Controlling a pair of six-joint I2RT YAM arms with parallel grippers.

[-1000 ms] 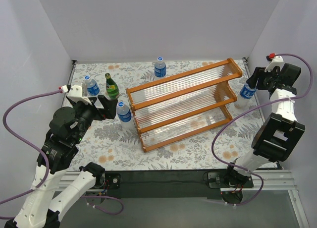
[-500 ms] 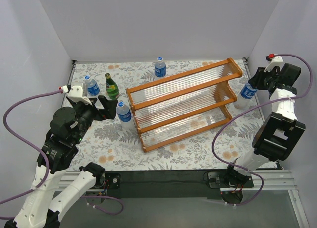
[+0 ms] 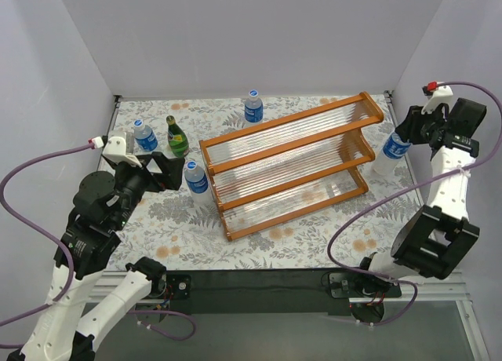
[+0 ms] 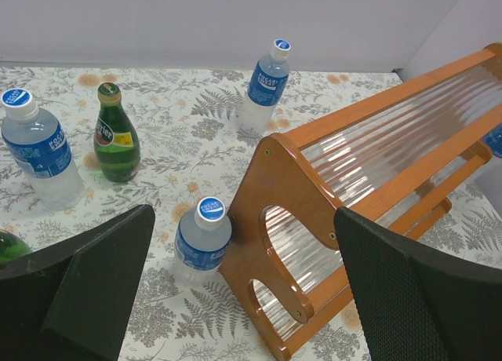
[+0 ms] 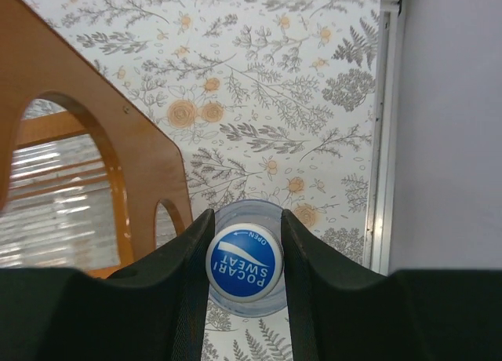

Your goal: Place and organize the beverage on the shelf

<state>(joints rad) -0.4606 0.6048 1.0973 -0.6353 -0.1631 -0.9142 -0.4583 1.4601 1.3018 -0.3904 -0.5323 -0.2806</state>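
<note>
The shelf (image 3: 290, 166) stands slanted mid-table, its tiers bare. My right gripper (image 3: 405, 133) is shut on the neck of a clear bottle (image 3: 391, 151) beside the shelf's right end; its blue cap (image 5: 245, 260) sits between the fingers. My left gripper (image 3: 166, 171) is open and empty, facing the shelf's left end (image 4: 290, 188) and a clear bottle (image 4: 202, 239) that touches it. Another clear bottle (image 4: 39, 149) and a green bottle (image 4: 116, 137) stand at the far left. A third clear bottle (image 4: 265, 86) stands behind the shelf. The second green bottle (image 4: 8, 247) shows only at the frame edge.
White walls enclose the floral table on three sides. A metal rail (image 5: 382, 141) runs along the right edge, close to the held bottle. The shelf's right end panel (image 5: 78, 125) is just left of that bottle.
My right arm has shifted slightly right, and the bottle in it moved a little with it. My left arm has drawn slightly back and left, still open.
</note>
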